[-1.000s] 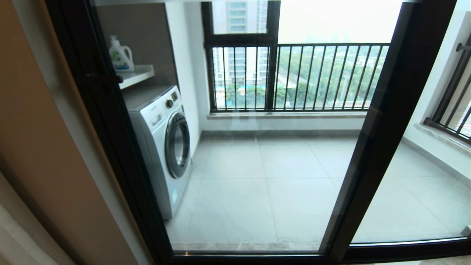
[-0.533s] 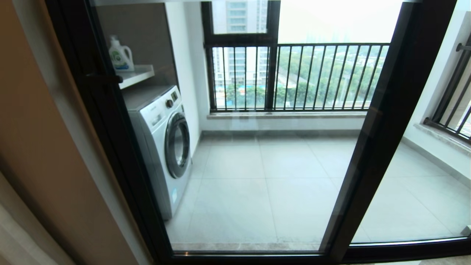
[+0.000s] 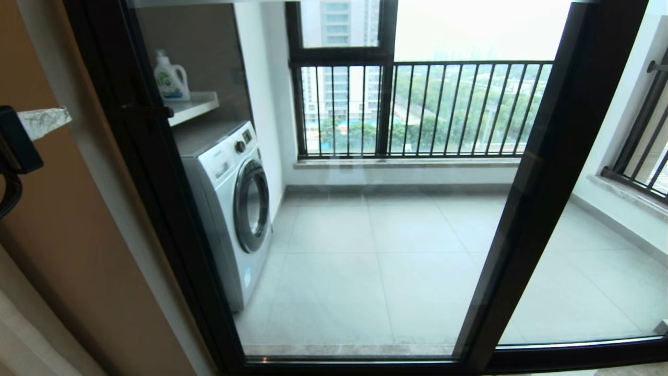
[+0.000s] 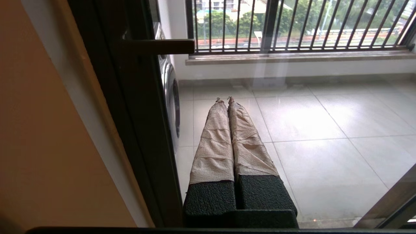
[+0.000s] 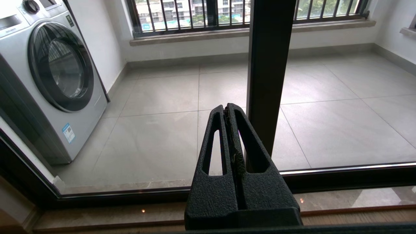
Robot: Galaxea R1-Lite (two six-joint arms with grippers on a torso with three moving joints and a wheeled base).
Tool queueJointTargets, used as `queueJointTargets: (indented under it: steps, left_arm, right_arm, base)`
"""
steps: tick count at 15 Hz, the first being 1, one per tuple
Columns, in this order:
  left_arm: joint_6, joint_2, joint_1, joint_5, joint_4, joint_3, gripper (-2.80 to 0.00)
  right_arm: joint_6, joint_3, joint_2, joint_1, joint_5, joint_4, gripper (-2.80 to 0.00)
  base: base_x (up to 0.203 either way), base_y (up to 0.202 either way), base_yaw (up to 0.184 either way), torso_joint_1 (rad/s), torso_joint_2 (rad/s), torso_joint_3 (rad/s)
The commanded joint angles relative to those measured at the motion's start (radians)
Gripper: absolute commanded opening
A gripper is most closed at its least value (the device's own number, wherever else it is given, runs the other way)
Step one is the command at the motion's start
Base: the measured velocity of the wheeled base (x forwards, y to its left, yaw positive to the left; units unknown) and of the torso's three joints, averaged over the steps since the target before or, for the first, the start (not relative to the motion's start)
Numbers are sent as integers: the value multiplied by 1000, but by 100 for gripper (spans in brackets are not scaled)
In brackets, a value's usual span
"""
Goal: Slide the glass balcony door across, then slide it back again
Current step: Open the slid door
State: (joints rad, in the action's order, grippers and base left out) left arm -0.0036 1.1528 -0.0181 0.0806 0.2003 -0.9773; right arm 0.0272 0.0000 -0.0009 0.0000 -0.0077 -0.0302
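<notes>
Fingers of the left gripper, pressed together and empty, are pointing near the small black latch handle of the heavy, rigid, black-framed glass balcony door, its likeliest purchase.

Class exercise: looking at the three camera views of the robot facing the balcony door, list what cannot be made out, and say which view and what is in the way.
- Left gripper: head view's left edge cuts off all but a tip.
- Right gripper: outside the head view.
- Glass balcony door: every view cuts off its top.
- Latch handle: no view shows whether it is locked.
- Detergent bottle: label too small to read, head view.
</notes>
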Motion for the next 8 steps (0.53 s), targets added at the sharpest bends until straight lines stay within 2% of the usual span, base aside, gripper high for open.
queueJointTargets:
  steps: [1,8]
  left_arm:
    - [-2,170,-8,0,3,-72,-280]
    - [-14,424,-11,-10,4,-358,-280]
  right_arm:
    - [0,12,1,0,0,0,-280]
    - [0,12,1,0,0,0,-280]
  base:
    - [0,0,0,0,0,0]
    - [0,0,0,0,0,0]
